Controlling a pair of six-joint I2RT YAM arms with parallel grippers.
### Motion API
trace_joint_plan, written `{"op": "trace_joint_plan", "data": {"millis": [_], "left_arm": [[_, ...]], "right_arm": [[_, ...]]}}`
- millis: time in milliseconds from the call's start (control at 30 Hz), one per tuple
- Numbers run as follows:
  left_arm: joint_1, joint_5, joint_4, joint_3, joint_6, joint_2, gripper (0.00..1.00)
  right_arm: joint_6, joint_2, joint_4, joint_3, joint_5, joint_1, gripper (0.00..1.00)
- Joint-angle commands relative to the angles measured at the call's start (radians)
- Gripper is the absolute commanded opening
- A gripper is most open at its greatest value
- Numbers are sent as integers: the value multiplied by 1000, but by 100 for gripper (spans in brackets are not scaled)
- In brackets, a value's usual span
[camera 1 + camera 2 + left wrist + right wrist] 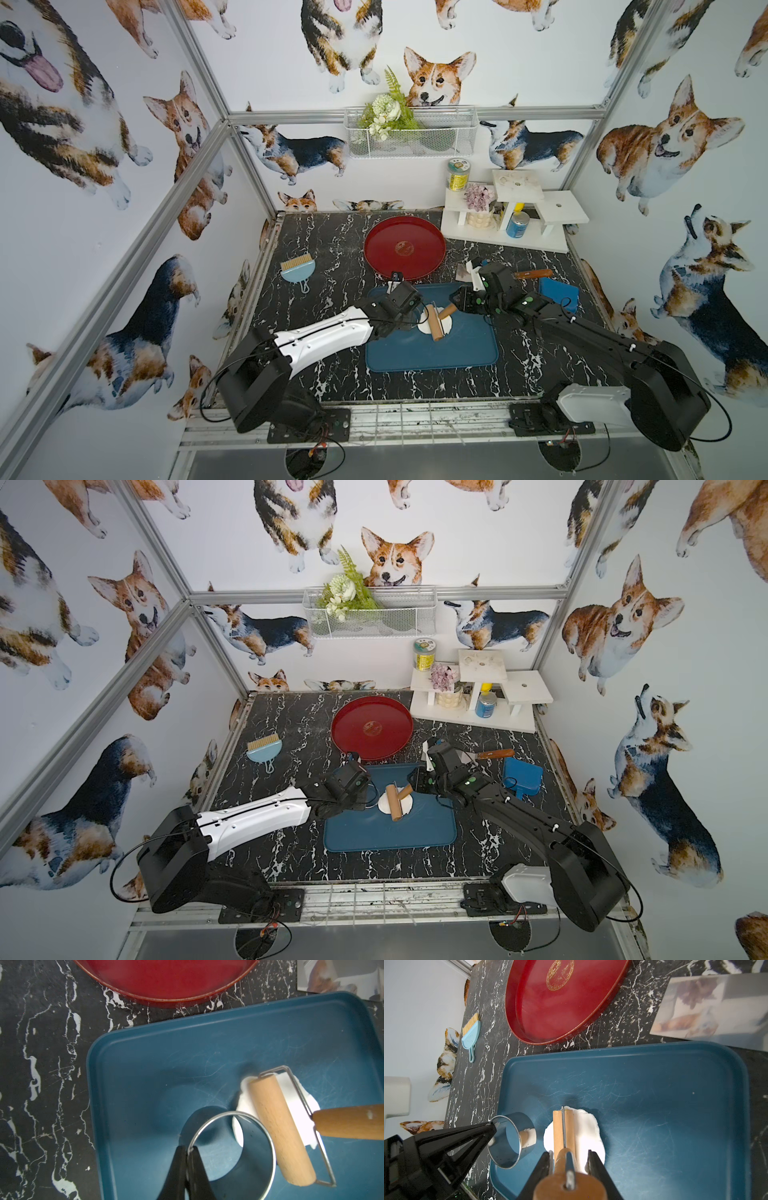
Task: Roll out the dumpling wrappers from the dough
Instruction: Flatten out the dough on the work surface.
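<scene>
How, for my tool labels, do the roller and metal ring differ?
The roller is solid wood; the ring is hollow shiny metal. The roller lies on the dough; the ring is tilted beside it. The right gripper grips the roller, the left gripper the ring. Both are over the tray.

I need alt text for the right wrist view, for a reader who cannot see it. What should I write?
The right tool grips the handle of a wooden roller whose barrel rests on flattened white dough on a blue tray. Beside the dough, the left tool holds a metal ring cutter; a red round plate lies beyond the tray.
</scene>
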Motion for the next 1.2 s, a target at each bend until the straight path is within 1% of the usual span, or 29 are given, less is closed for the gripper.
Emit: {"op": "trace_joint_plan", "data": {"millis": [0,133,367,467,733,800,933,1033,1100,1167], "left_arm": [[15,-30,6,-14,-8,-38,0],[43,-30,3,-36,-2,-84,0],[81,-31,4,-77,-1,-146,0],[114,-27,1,-93,10,-169,0],[254,7,29,-146,66,-227,0],[293,18,38,-159,81,-236,0],[357,41,60,-203,105,-257,0],[393,58,66,-207,119,-267,0],[403,60,64,-204,126,-275,0],[410,65,65,-204,127,-286,0]], "right_arm": [[-6,-2,6,1,-3,1,0],[21,23,42,5,-45,9,0],[42,69,73,22,-52,38,0],[44,77,73,28,-49,40,0],[41,108,69,39,-49,45,0],[29,102,54,41,-27,45,0],[-30,78,-23,51,40,23,0],[-67,48,-70,32,45,-30,0],[-96,22,-92,11,52,-62,0],[-123,2,-114,1,72,-72,0]]}}
